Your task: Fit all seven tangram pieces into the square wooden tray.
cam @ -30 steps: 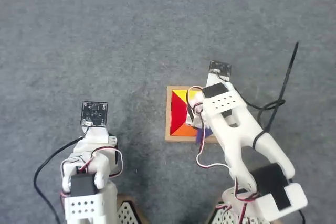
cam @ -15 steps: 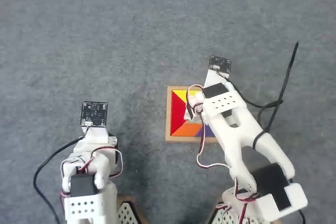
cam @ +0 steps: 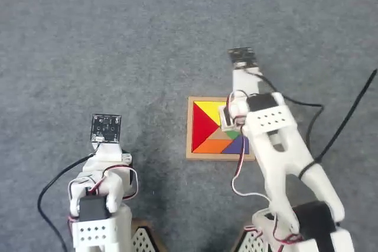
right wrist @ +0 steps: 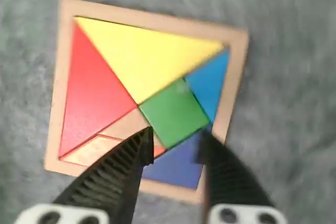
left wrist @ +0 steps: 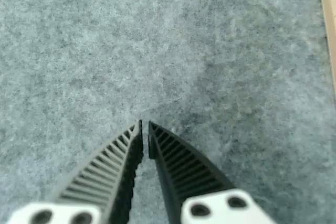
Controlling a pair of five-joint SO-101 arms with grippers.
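The square wooden tray [cam: 189,128] lies on the grey mat right of centre. In it I see the yellow triangle [right wrist: 144,56], red triangle [right wrist: 94,93], green square [right wrist: 173,111], blue triangle [right wrist: 210,85], purple piece [right wrist: 176,163] and orange piece [right wrist: 94,150]. A small brown triangle lies beside the green square. My right gripper [right wrist: 176,145] hangs open just above the green and purple pieces, holding nothing. My left gripper [left wrist: 144,127] is shut and empty over bare mat, well left of the tray.
The tray's rim [left wrist: 328,14] shows at the margin of the left wrist view. The right arm [cam: 269,122] covers the tray's right side in the high view. The left arm [cam: 103,187] sits at the front left. Open grey mat surrounds the tray.
The purple piece, earlier hanging over the tray's front edge under the right gripper, now lies inside the tray. The right arm has swung right and stretched farther back. The left arm has not moved.
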